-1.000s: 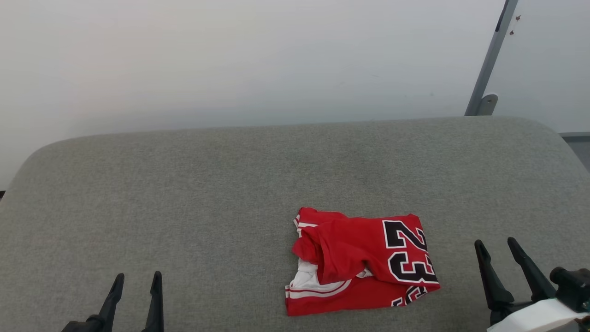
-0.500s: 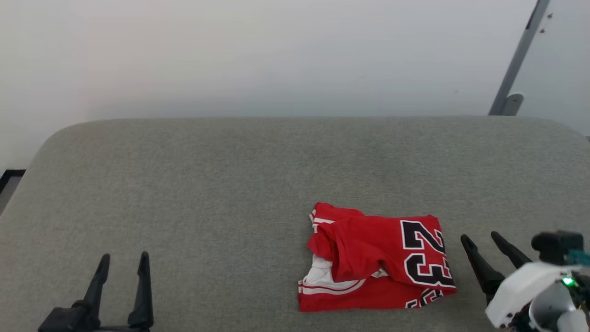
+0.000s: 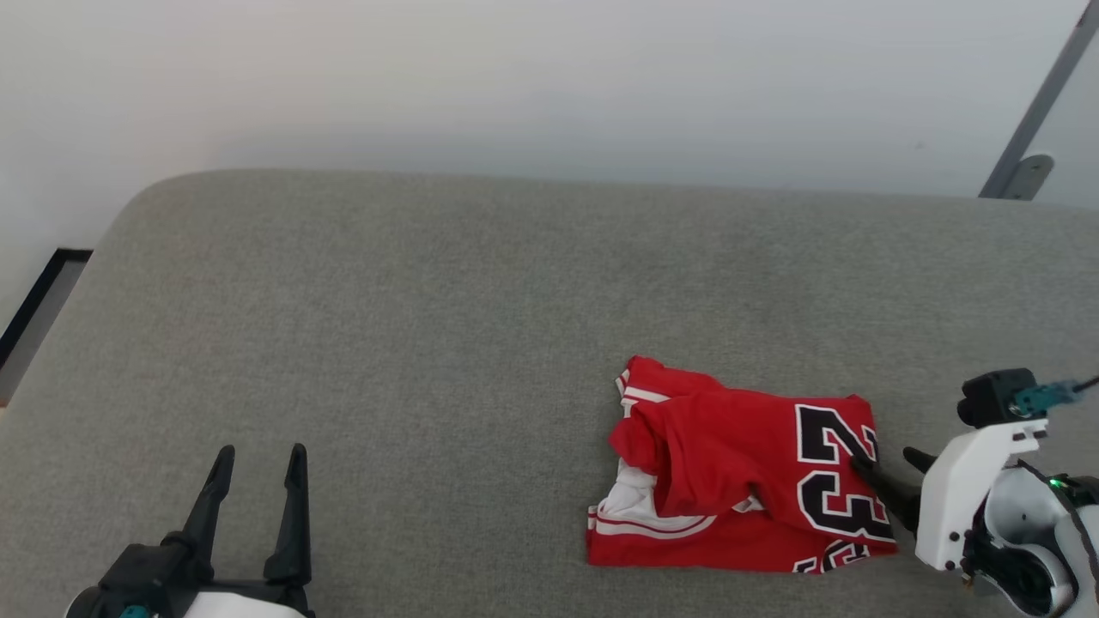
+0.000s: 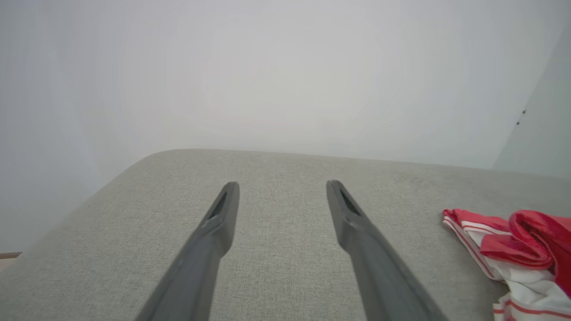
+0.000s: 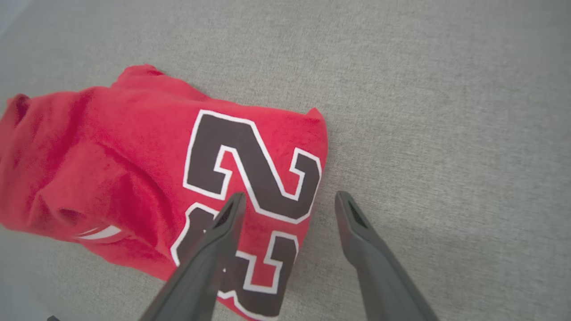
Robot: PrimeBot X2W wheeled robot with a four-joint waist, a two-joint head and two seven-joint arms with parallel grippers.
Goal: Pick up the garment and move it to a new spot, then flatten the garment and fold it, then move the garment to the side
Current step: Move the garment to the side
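Head view: red shirt (image 3: 738, 463) lies bunched and roughly folded on grey fabric-covered surface (image 3: 429, 343), right of centre, near front edge. Black "23" w/ white outline faces up on its right part. White panel w/ red stripes shows at lower left corner. A second bit of numeral peeks out at bottom right hem. Shirt rests on surface, not lifted.

Right end effector (image 3: 884, 457): at shirt's right edge, fingers spread apart, nothing between them. Right wrist view: one finger sits over the printed numerals, the other over bare grey fabric just beside the hem, so the pair straddles the shirt's edge. Contact w/ cloth: can't tell from either view. White forearm housing and dark camera block behind it at lower right of head view.

Left end effector (image 3: 262, 450): lower left of head view, well apart from shirt, fingers spread, empty. Left wrist view: both fingers point out over bare grey surface; shirt's striped trim and a red fold show at far right of that view.

Background: plain pale wall (image 3: 515, 77) behind surface; slanted grey metal post (image 3: 1035, 112) at upper right.
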